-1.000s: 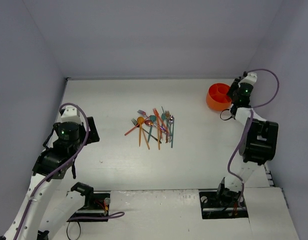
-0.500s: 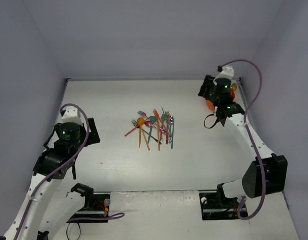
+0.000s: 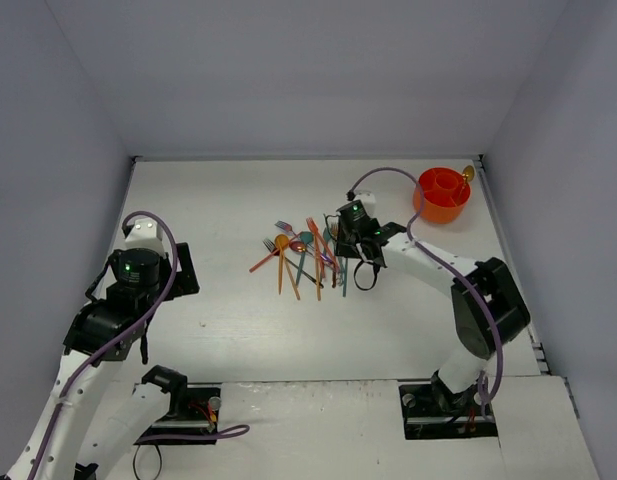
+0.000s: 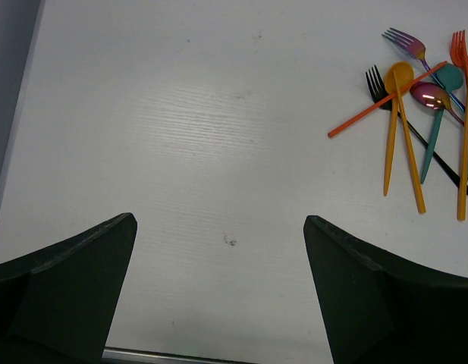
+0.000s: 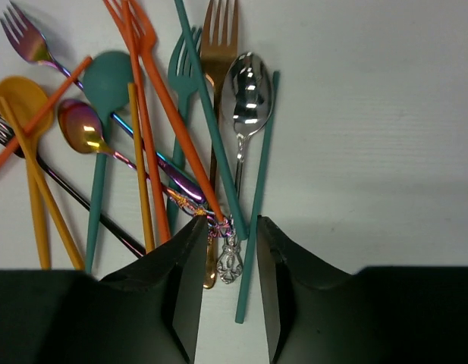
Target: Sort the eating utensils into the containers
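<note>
The eating utensils lie in a loose pile mid-table: forks, spoons and sticks in orange, teal, purple, gold and silver. The orange divided container stands at the back right, with a gold spoon at its far rim. My right gripper is low over the pile's near right side. In the right wrist view the gripper is narrowly open, its jaws astride the handle ends of a silver spoon, a gold fork and a teal stick. My left gripper is open and empty.
Grey walls enclose the white table on three sides. In the left wrist view, a yellow spoon, an orange stick and a black fork form the pile's left edge, far from the left fingers.
My right arm has swung from the orange container at the back right down and left to the utensil pile. A gold spoon now shows at the container's rim. The left arm has barely moved.
</note>
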Controlling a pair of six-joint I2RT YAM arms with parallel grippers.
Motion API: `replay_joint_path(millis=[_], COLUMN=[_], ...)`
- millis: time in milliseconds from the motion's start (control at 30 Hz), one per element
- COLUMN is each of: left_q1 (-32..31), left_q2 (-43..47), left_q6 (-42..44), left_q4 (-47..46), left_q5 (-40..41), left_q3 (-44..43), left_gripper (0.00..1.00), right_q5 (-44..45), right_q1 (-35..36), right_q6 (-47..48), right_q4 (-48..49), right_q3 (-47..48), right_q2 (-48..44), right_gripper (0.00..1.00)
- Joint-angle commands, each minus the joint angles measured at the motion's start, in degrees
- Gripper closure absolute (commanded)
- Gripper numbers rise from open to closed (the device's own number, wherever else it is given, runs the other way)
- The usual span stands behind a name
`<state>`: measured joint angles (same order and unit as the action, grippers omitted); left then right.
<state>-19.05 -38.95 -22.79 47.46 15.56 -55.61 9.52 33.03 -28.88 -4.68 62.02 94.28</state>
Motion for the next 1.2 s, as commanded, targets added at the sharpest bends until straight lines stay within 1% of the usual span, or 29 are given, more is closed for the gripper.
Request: replay_joint_path(millis=[0, 33, 100, 700, 1000, 1167], left_q1=[-0.2, -0.2, -0.3, -0.3, -0.3, -0.3], left_q2=[0.4, 0.6, 1.3, 0.5, 0.5, 0.4], left_q6=[-0.9, -1.3, -1.4, -1.6, -1.7, -1.7], left_q4=[1.6, 1.8, 1.8, 2.0, 1.9, 1.9], left_q5=[-1.5, -1.6, -2.0, -2.8, -2.6, -2.4], left_q3=[-2.6, -2.7, -2.7, -2.9, -2.7, -2.6], left_gripper=[0.09, 0.09, 0.09, 0.09, 0.09, 0.09], right_q5=[4.2, 4.4, 5.4, 8.2, 7.7, 7.7], right_q1=[1.4, 1.4, 1.5, 1.0, 0.5, 0.5], right_q6=[-4.2, -4.3, -4.3, -5.1, -5.8, -5.8], right_q4=[0.4, 0.4, 0.5, 0.5, 0.7, 0.7], right_q3=[4.1, 4.5, 5.2, 10.4, 9.8, 9.0], right_q2=[5.1, 6.4, 7.8, 14.5, 14.5, 12.4], right_gripper=[0.81, 0.86, 0.88, 0.88, 0.91, 0.91])
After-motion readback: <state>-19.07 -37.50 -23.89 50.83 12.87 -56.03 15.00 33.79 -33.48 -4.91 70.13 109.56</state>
